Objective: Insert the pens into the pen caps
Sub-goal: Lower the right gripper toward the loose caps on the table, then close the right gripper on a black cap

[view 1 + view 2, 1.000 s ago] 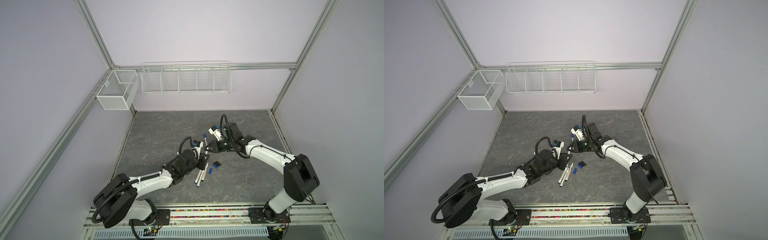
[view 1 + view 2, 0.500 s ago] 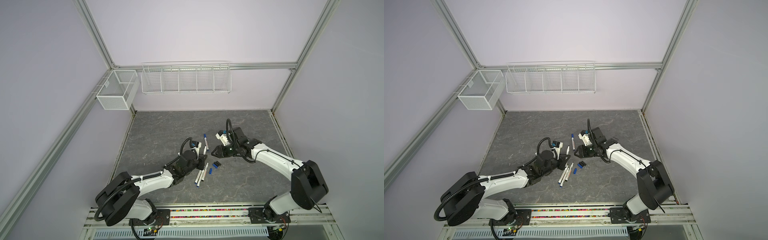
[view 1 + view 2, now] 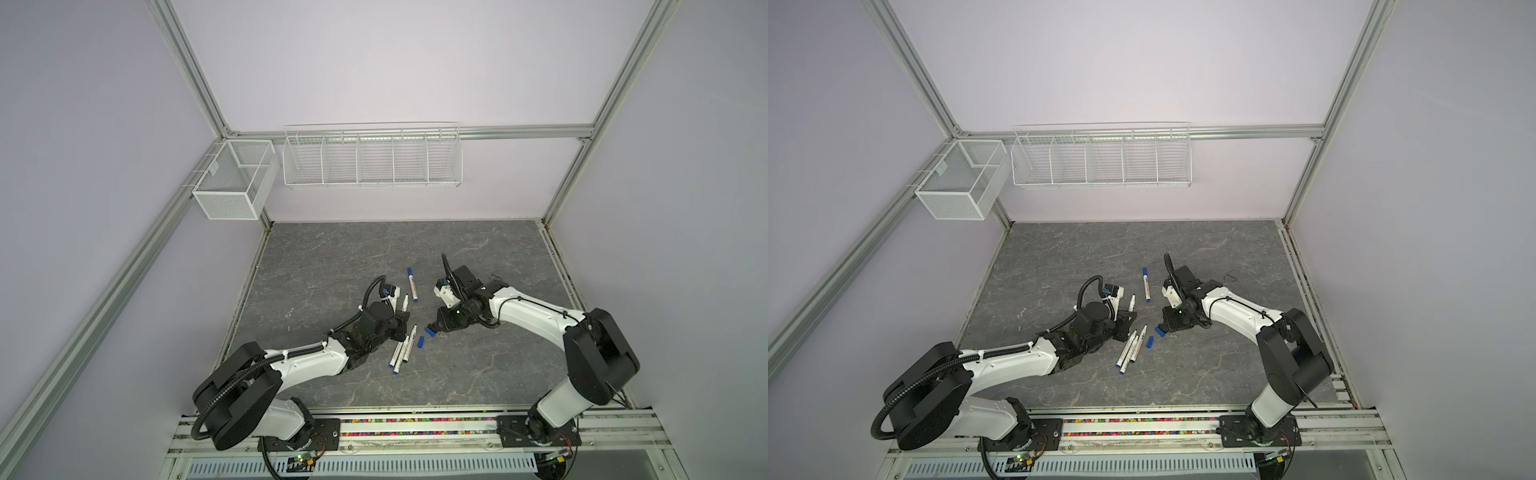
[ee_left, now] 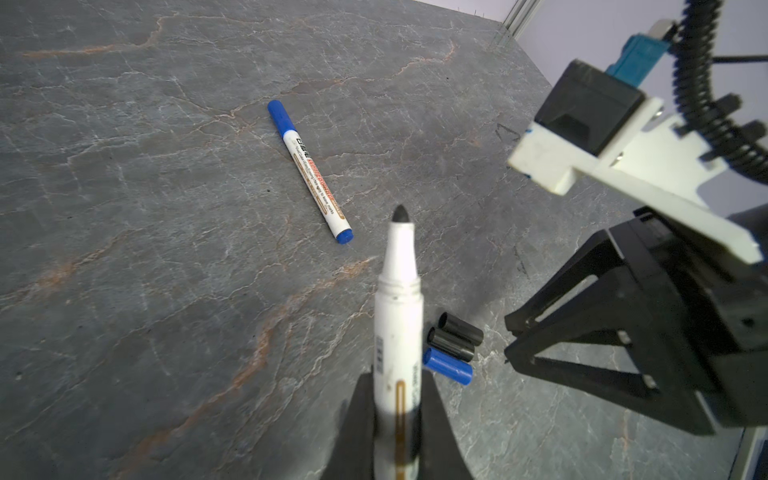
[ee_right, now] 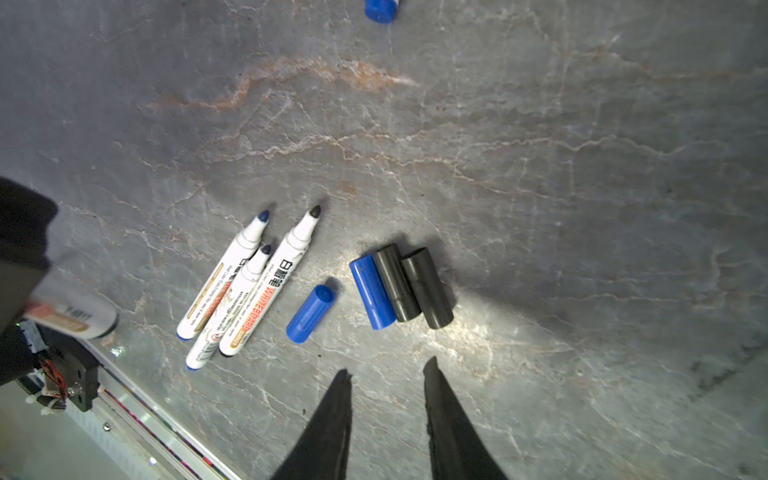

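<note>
My left gripper [image 4: 397, 390] is shut on a white pen [image 4: 397, 316], uncapped, its black tip pointing away; in both top views that pen [image 3: 404, 302] juts from the gripper [image 3: 401, 322]. My right gripper [image 5: 388, 368] is open and empty, just short of a row of pen caps: one blue cap [image 5: 372, 291] and two black caps [image 5: 397, 282]. A loose blue cap [image 5: 309, 307] lies beside them. Three uncapped pens [image 5: 249, 282] lie together on the table [image 3: 401, 351]. A pen with a blue cap on it [image 4: 309, 170] lies apart, farther back [image 3: 1146, 284].
The grey stone-patterned tabletop [image 3: 332, 257] is walled by an aluminium frame. A wire rack [image 3: 372, 160] hangs on the back wall and a mesh basket [image 3: 232, 183] on the left wall. A rail [image 3: 415, 424] runs along the front edge. The two grippers stand close together near the middle.
My right gripper has drawn away from the blue-capped pen, which now lies on the table, and has come down toward the front beside the caps with its jaws open. The left arm has hardly moved.
</note>
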You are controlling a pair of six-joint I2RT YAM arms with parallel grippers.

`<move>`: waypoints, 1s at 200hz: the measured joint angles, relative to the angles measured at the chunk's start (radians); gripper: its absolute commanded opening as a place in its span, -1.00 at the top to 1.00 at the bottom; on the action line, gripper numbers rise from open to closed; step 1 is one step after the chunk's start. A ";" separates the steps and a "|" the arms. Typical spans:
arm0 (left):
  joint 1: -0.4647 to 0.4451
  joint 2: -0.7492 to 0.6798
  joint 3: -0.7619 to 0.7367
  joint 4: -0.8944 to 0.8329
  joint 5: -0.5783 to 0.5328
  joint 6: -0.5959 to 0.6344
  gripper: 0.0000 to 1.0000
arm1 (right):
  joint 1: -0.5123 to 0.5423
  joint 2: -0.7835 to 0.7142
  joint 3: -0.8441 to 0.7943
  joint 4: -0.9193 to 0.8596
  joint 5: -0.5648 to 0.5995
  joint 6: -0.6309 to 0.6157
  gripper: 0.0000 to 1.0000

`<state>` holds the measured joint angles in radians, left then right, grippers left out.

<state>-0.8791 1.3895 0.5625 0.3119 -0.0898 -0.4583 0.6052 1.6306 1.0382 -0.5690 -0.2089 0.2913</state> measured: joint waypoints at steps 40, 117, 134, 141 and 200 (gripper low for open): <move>0.000 0.000 0.000 -0.008 -0.001 -0.001 1.00 | 0.008 0.041 0.034 -0.001 0.003 -0.008 0.53; 0.000 -0.017 0.000 -0.020 -0.011 -0.004 1.00 | 0.021 0.127 0.079 0.004 0.003 -0.008 0.59; 0.000 -0.020 0.000 -0.021 -0.011 -0.004 1.00 | 0.027 0.137 0.082 0.005 0.003 -0.008 0.60; 0.000 -0.021 0.000 -0.022 -0.011 -0.004 1.00 | 0.029 0.140 0.082 0.005 0.003 -0.008 0.59; 0.000 -0.021 0.000 -0.025 -0.011 -0.011 1.00 | 0.034 0.155 0.084 0.005 0.003 -0.008 0.61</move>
<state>-0.8791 1.3685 0.5625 0.2867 -0.1005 -0.4698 0.6395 1.7859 1.1225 -0.5640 -0.2054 0.2829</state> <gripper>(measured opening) 0.122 0.195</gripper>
